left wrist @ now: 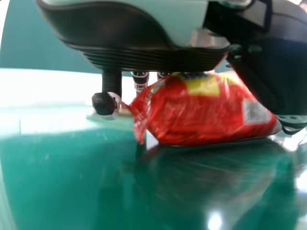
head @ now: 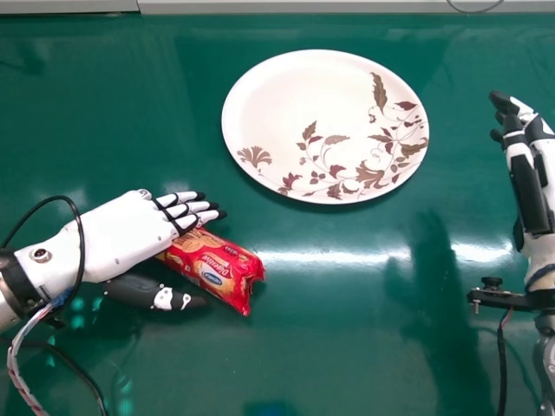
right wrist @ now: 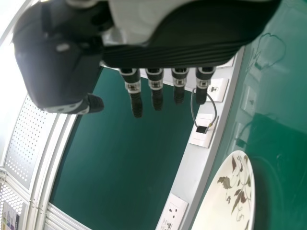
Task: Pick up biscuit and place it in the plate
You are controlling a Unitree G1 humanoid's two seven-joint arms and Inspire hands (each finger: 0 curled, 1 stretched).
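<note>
- The task was judged to be at an early stage: the approach to the biscuit packet (head: pixel 217 270) appeared complete, but no lift could be made out.
- The packet was seen lying on the bench (head: pixel 347 355), towards its near left corner from the plate (head: pixel 290 95) and well apart from it.
- The packet was partly covered by the left hand (head: pixel 130 230), which was held open, with fingers extended over the packet's far side and the thumb stretched out on the near side; no firm grip was shown.
- The plate was set nearer the bench's far edge, and no biscuit was held on it.
- The right hand (head: pixel 526 186) was held open towards the right edge, with nothing grasped, and was judged not to be needed.
- Closing on the packet, lifting it, carrying it to the plate, lowering and releasing it were all left to be done.
</note>
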